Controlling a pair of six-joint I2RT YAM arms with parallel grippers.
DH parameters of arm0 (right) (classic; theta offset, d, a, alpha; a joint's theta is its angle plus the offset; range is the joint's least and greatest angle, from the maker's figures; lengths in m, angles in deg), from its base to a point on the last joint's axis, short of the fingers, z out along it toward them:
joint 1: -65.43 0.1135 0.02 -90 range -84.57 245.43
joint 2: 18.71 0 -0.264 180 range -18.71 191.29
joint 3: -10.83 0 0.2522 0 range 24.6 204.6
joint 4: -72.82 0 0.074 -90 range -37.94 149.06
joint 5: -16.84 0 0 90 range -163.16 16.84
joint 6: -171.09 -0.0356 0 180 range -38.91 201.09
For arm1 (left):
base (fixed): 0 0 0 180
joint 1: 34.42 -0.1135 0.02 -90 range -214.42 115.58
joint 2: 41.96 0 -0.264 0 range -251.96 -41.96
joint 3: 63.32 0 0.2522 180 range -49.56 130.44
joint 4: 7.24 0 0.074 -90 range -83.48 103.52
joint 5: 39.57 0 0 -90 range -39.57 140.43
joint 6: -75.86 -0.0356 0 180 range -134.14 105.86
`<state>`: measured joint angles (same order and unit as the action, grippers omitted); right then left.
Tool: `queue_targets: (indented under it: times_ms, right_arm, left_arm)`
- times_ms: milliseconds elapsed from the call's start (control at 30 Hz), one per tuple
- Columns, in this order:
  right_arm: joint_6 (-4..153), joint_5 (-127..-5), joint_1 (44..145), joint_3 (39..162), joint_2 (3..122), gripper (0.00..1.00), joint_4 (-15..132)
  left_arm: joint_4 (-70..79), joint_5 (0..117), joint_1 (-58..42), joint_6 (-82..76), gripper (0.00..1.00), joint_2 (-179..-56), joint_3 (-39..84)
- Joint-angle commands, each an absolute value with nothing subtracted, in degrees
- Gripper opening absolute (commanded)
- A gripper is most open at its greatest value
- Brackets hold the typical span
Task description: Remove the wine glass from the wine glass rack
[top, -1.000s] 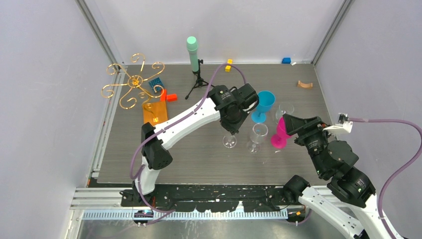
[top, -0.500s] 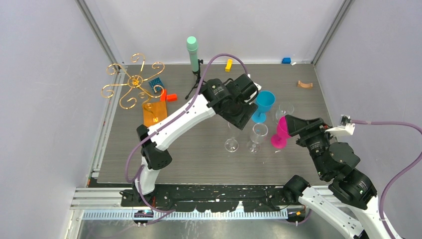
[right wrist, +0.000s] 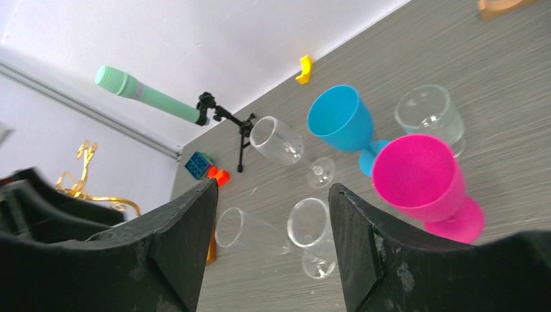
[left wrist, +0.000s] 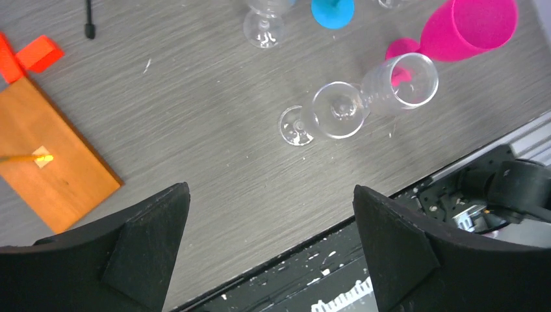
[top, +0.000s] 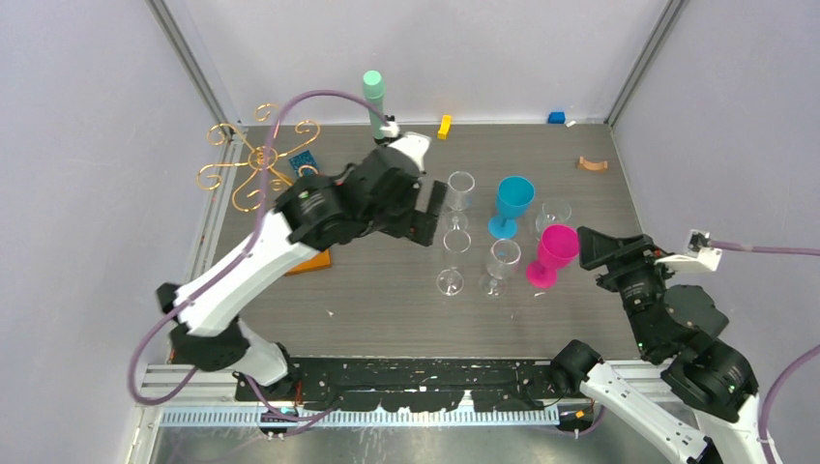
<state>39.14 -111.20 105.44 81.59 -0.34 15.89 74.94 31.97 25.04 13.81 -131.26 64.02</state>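
The wine glass rack (top: 256,159) is a gold wire stand at the table's far left, and nothing hangs on the scroll arms that show. My left arm covers most of its orange base (left wrist: 49,169). A clear wine glass (top: 454,244) stands on its own foot mid-table, also visible in the wrist views (left wrist: 338,109) (right wrist: 237,227). My left gripper (top: 430,213) (left wrist: 269,190) hangs open and empty, high above the table and left of that glass. My right gripper (top: 590,246) (right wrist: 273,185) is open beside the pink goblet and holds nothing.
Around the glass stand a blue goblet (top: 512,198), a pink goblet (top: 556,249) and three more clear glasses (top: 460,188) (top: 501,259) (top: 553,213). A mint-green cylinder on a black tripod (top: 375,97) stands at the back. Small blocks (top: 445,126) lie by the far wall.
My left gripper opened and let go of the clear glass, then rose and swung back to the left. The glass stays standing. The right arm drifted slightly right.
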Motion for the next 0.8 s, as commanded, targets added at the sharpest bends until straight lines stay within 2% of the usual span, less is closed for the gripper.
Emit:
queue_targets:
  times_ms: [0,133,367,567,767]
  right_arm:
    - [45.2,-119.4,105.5,86.6,-2.2,0.69,10.4]
    - [51.0,-123.3,105.4,91.9,-3.3,0.71,7.2]
    - [65.8,-122.4,105.5,105.5,-2.9,0.9,0.4]
    - [70.8,-126.4,105.5,111.3,-4.6,0.92,-2.1]
    - [74.1,-126.2,105.5,112.2,-6.4,0.93,-1.0]
  left_arm:
    - [67.9,24.8,25.1,19.5,1.0,-119.3,57.0]
    - [66.5,22.9,25.1,19.1,1.0,-109.8,51.5]
    - [65.8,20.0,25.1,16.2,1.0,-92.5,44.2]
    - [66.5,18.8,25.0,16.7,1.0,-81.4,37.4]
    - [69.2,18.5,25.1,18.1,1.0,-76.8,34.8]
